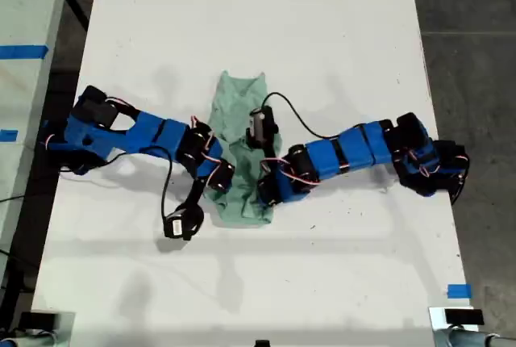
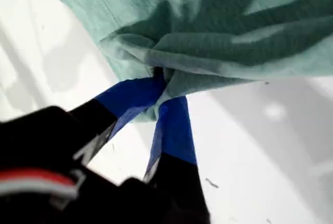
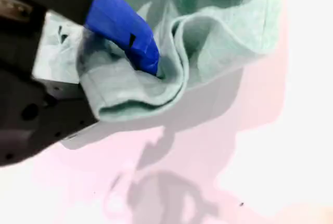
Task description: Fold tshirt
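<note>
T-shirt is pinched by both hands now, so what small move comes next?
Probably lift both hands together and carry that end toward the far end. My first hand and my second hand each grip bunched tshirt, already narrowed into a strip.

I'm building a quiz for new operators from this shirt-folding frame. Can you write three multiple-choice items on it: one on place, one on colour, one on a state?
1. Where does the tshirt lie in the exterior view?
A. between the two arms
B. at the table's edge
C. on the floor

2. What colour is the tshirt?
A. red
B. pale mint green
C. black

3. What is my first gripper doing?
A. hanging open above bare table
B. shut on a fold of the tshirt
C. holding a cable

Key: 1 A, the arms reach in from both sides of it. 2 B, it is green in all views. 3 B, the first wrist view shows the blue fingertips pinching bunched cloth.
</note>
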Controlling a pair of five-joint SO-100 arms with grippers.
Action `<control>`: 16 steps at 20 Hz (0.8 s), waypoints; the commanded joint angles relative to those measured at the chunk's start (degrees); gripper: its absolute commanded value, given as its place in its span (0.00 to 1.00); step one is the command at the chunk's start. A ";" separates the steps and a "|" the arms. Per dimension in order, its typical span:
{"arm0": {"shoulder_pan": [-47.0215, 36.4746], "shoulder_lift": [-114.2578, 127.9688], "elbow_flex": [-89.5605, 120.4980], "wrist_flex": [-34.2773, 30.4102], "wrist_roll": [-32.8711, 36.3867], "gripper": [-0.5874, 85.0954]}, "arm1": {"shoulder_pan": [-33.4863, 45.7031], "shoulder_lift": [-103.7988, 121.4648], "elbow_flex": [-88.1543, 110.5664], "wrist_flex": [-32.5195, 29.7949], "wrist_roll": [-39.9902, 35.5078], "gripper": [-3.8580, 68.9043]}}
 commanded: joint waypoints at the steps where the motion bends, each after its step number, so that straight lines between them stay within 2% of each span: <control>1: 6.42 1.76 -6.50 -1.14 0.35 0.01 | -7.03 5.89 -5.19 1.41 0.70 0.02; 4: 11.07 3.87 -8.17 -4.92 0.70 0.01 | -12.30 6.59 -9.23 0.79 2.20 0.02; 7: 9.14 8.09 -7.73 -4.13 4.92 0.01 | -8.00 12.57 -7.12 2.64 -1.05 0.02; 11: -2.99 14.24 -7.21 4.22 17.75 0.01 | 7.12 20.92 -1.32 9.67 -12.30 0.02; 13: -11.60 16.00 -6.68 8.00 25.14 0.01 | 14.68 23.20 1.67 9.84 -19.25 0.02; 16: -22.94 16.61 -5.80 8.61 35.33 0.01 | 23.55 23.64 4.31 8.61 -29.00 0.02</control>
